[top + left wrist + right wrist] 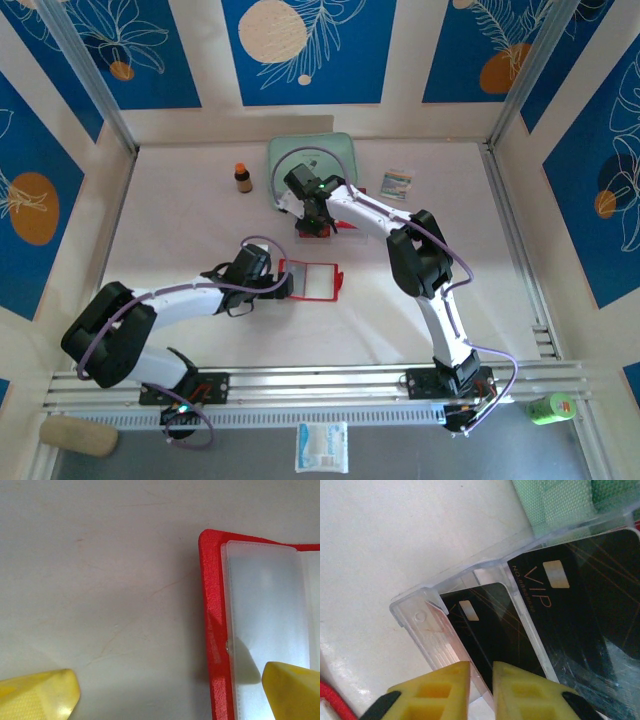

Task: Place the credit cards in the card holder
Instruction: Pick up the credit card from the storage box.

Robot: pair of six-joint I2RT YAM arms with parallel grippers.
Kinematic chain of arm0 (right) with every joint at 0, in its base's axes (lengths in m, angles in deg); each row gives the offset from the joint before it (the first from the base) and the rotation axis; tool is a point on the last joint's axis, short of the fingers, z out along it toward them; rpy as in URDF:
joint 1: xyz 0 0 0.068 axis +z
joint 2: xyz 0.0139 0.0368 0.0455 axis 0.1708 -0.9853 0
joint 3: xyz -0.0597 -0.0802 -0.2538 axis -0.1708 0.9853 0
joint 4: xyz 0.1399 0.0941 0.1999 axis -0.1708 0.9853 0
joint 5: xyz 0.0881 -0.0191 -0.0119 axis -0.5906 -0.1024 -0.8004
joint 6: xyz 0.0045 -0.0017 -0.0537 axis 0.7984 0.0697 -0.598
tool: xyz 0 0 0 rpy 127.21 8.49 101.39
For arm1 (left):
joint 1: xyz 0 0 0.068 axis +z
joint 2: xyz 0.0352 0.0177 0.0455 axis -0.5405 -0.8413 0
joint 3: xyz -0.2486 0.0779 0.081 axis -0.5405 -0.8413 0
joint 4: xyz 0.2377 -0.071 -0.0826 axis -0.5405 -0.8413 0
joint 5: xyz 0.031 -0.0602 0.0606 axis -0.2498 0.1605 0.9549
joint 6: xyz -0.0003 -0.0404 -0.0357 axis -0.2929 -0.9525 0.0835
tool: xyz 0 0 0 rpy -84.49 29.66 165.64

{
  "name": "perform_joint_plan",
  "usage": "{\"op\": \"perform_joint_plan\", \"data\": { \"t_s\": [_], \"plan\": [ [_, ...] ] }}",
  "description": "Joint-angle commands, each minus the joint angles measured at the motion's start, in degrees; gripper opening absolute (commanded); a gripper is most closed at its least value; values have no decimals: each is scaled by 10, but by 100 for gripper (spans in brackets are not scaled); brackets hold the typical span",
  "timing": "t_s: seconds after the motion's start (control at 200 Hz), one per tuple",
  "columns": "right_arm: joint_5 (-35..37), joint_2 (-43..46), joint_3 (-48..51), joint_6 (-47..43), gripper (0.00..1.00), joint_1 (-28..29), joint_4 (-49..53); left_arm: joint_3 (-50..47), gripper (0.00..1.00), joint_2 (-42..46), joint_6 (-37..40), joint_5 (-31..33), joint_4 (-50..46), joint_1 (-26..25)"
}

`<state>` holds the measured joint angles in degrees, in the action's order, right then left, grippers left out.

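Progress looks barely begun in the top view: card holder [312, 280] lies open on the worktop [200, 220] at centre frame, its pale pockets showing no card. The left tool [268, 283] sits at its left edge. The right tool [314, 222] is down at the clear tray just in front of the mint-green case [325, 150] at upper centre.

The left wrist view adds the jaw width. The left tool [167, 695] is spread wide and grips nothing, one fingertip [292, 690] over a frosted pocket [265, 605] that looks empty.

The right wrist view shows what the top view cannot resolve: two dark credit cards [585, 610] marked VIP, resting in a clear tray [415, 610]. The right tool [481, 690] is nearly closed at the lower end of the smaller-looking card [485, 640]. I cannot tell whether it grips. By my judgement, every card visible here remains to be moved.
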<state>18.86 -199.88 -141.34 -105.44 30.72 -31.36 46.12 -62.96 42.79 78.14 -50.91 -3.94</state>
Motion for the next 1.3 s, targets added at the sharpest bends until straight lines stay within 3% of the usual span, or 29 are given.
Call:
{"op": "perform_joint_plan", "data": {
  "t_s": [0.0, 0.235, 0.84, 1.095, 1.295],
  "plan": [
    [1, -5, 4, -18, 15, 7, -9, -19, 100, -36, 0, -15, 2, 5],
    [2, 8, 13, -39, 0, 16, -24, -20, 100, -36, 0, -15, 3, 5],
    [28, 107, 26, -52, 0, 60, -34, -23, 100, -25, 0, -10, -5, 5],
    [15, 156, 45, 35, 0, 74, 3, -30, 100, -10, -2, 1, -17, 5],
    [-8, 213, 111, 173, 0, 87, 3, -38, 100, -3, -6, 9, -22, 5]
  ]
}}
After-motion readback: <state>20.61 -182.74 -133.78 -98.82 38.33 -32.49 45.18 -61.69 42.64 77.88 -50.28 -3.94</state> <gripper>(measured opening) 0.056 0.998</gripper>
